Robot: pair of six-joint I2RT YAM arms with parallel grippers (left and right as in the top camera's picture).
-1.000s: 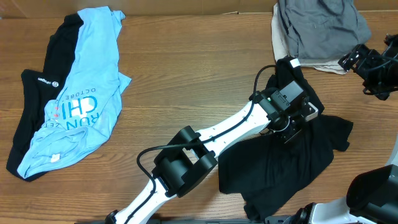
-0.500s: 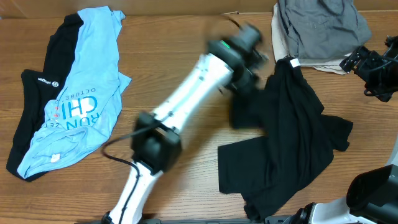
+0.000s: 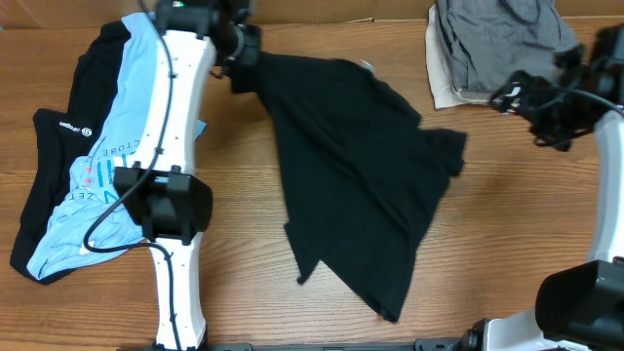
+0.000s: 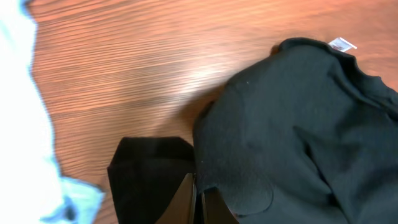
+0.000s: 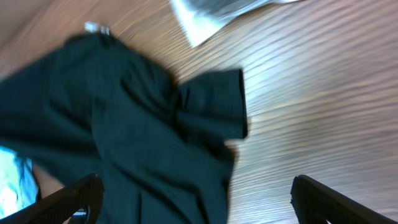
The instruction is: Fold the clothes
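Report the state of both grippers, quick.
Left gripper: closed on the black shirt.
Right gripper: open, holding nothing.

You'll see the wooden table (image 3: 507, 244) spread beneath the right gripper (image 3: 519, 112), and close ahead of it a grey cloth pile (image 3: 502, 39) lying on a cream cloth (image 3: 441, 88).

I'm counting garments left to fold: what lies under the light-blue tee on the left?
A black garment with a small white logo shows along the left edge of the light-blue tee. How far it runs beneath, and anything else there, is covered.
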